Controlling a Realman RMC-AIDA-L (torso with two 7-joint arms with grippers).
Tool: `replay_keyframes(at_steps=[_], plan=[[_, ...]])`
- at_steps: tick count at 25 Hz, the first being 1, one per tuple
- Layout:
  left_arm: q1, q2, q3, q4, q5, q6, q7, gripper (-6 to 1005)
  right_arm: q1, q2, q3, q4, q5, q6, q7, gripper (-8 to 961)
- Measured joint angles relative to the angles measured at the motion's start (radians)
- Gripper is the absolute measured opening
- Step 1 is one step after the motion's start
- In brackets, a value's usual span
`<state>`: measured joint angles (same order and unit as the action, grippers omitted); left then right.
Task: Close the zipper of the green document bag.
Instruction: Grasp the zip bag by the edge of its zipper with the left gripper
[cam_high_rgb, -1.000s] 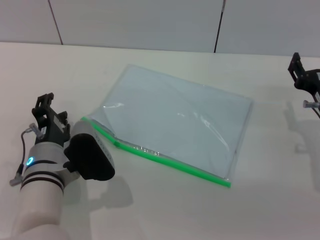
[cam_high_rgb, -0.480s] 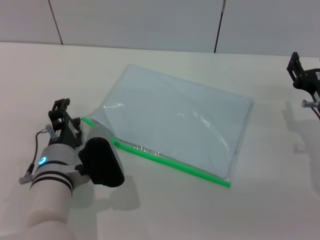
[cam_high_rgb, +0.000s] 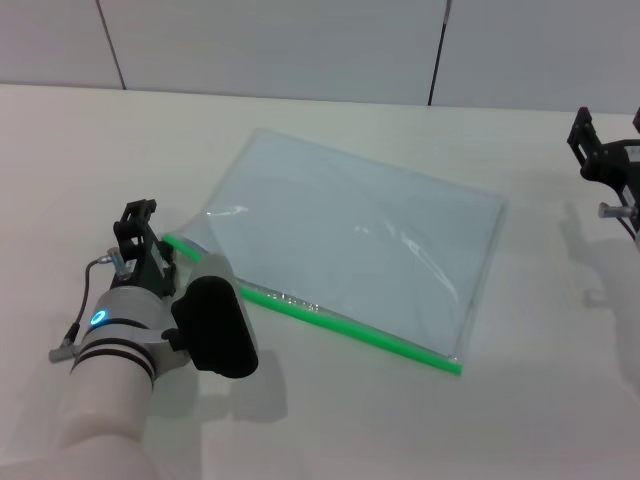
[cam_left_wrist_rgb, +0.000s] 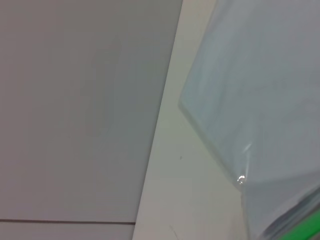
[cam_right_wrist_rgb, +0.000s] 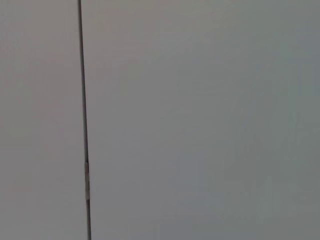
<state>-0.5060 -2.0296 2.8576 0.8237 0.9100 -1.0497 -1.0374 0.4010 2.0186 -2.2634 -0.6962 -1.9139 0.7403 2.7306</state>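
The green document bag (cam_high_rgb: 350, 235) lies flat on the table, a pale-blue pouch set at a slant. Its zipper (cam_high_rgb: 350, 330) runs as a bright green strip along the near long edge. The pouch mouth gapes a little at the strip's left end (cam_high_rgb: 178, 243). My left gripper (cam_high_rgb: 203, 272) is at that left end, over the green strip, and hides a short stretch of it. The left wrist view shows the bag (cam_left_wrist_rgb: 260, 100) close up, with a bit of green zipper (cam_left_wrist_rgb: 306, 228) at the corner. My right gripper (cam_high_rgb: 605, 160) hangs at the far right, away from the bag.
The pale table (cam_high_rgb: 420, 420) extends around the bag on all sides. A light wall with dark panel seams (cam_high_rgb: 436, 50) stands behind the table's far edge. The right wrist view shows only that wall (cam_right_wrist_rgb: 200, 120).
My left arm has moved right and slightly down, bringing its gripper up to the left end of the green zipper. The right gripper shifted slightly. The bag has not moved.
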Motion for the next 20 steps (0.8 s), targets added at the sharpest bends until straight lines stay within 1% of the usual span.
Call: replay_keyframes(at_steps=[20], plan=[[-0.009, 0.000, 0.001, 0.001, 0.027, 0.043, 0.065, 600, 0.003, 0.000, -0.002, 0.000, -0.001, -0.001, -0.003, 712]])
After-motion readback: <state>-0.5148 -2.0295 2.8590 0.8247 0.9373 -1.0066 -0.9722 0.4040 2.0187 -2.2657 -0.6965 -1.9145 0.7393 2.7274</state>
